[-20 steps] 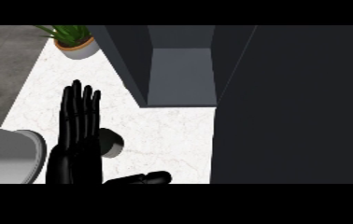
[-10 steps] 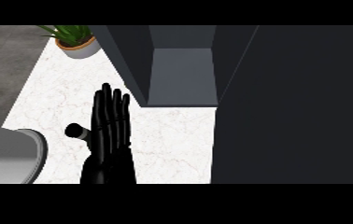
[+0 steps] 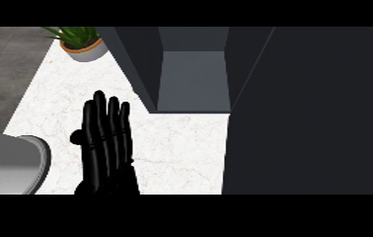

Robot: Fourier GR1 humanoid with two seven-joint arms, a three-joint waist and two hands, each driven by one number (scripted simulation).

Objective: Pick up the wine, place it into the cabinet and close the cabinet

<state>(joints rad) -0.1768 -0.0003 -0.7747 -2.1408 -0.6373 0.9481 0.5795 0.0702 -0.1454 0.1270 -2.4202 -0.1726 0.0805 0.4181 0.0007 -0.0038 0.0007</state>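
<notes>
One hand (image 3: 106, 142), the left, shows over the counter (image 3: 175, 147), fingers straight, holding nothing. Wine mostly hidden behind the hand; pick it up before approaching the open cabinet (image 3: 191, 80).

Kitchen: white marble counter (image 3: 175, 147), open dark cabinet (image 3: 191, 78) beyond the hand (image 3: 108, 142), potted plant (image 3: 82, 42) far-left.

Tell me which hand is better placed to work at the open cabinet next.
Left, probably. The left hand is up over the counter with straight fingers, just short of the open cabinet and to its left. The right hand shows nowhere in the head view.
</notes>
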